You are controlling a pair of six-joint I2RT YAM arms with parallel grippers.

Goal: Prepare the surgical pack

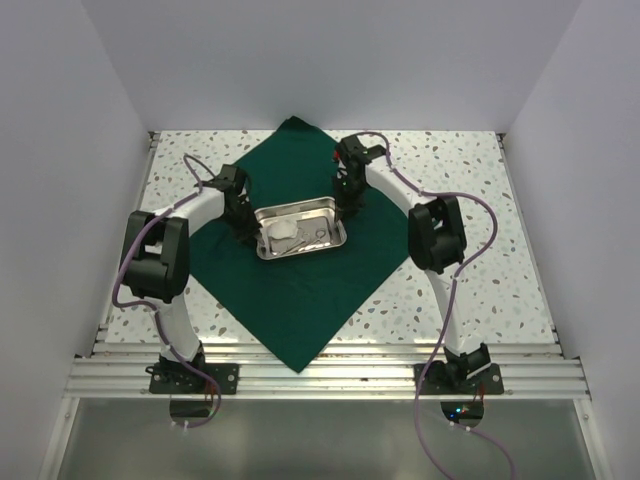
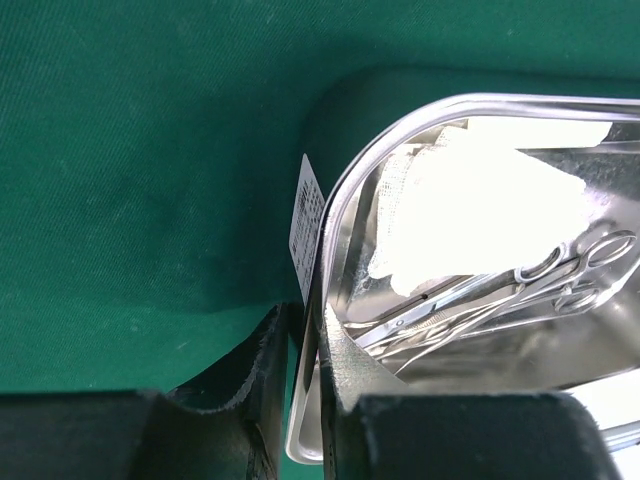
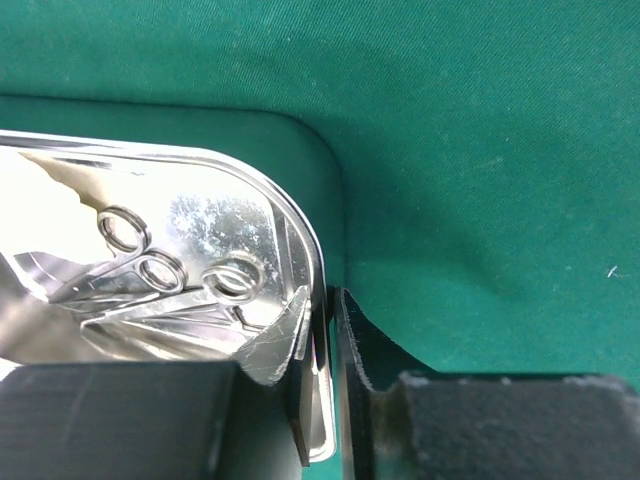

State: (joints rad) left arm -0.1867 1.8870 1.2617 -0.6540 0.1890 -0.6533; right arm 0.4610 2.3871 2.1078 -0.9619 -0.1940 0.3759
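Steel tray (image 1: 330, 222) on green drape (image 1: 300, 300), gauze (image 2: 470, 200) and scissors (image 2: 520, 285) inside — left gripper (image 2: 305, 330) clamps its left rim, right gripper (image 3: 325, 300) its right rim.

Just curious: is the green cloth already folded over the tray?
No, the green cloth lies spread flat with the tray uncovered on it.

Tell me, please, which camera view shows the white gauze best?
Left wrist: the gauze lies large and close inside the tray. Top external shows only a small white patch; right wrist shows scissors handles, only part of the gauze.
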